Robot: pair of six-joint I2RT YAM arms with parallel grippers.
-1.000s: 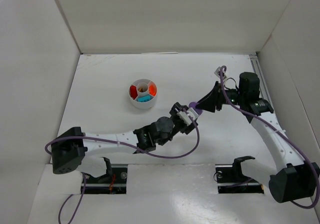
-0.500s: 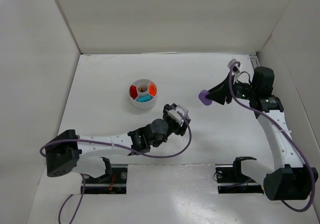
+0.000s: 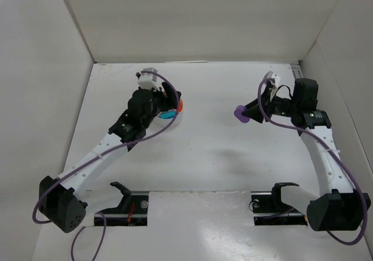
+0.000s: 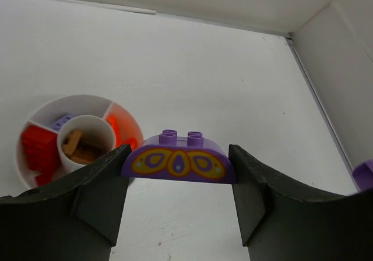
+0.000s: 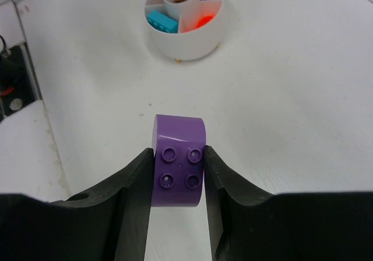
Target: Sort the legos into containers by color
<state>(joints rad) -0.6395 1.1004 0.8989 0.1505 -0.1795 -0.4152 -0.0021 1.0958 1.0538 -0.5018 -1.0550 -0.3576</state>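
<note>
1. Above the table (image 4: pixel 233 69), just beside the dish (image 4: pixel 44 106), the left gripper (image 4: pixel 179 166) is clamped on a purple arched brick (image 4: pixel 178 162) by its two ends. Well apart to the right, the right gripper (image 5: pixel 178 173) pinches a second purple brick (image 5: pixel 178 156) by its sides
2. The purple wedge, where a small lilac brick (image 4: pixel 61 121) lies, looks narrow for the arched piece, so an off-centre release could tip it onto the orange bricks (image 4: pixel 122 131) or over the rim
3. Both arms probably need that same wedge. If they come in together, they could knock each other or shove the light dish
4. The arched brick is lilac, with a yellow-and-purple pattern on its face and four studs showing on top. The second is darker and glossy, rounded at one end, with four studs facing the camera
5. The dish is white and round, with wedges around a centre cup of tan pieces (image 4: pixel 78 144). Red bricks (image 4: pixel 38 147) and a teal brick (image 5: pixel 162 21) are already sorted
</note>
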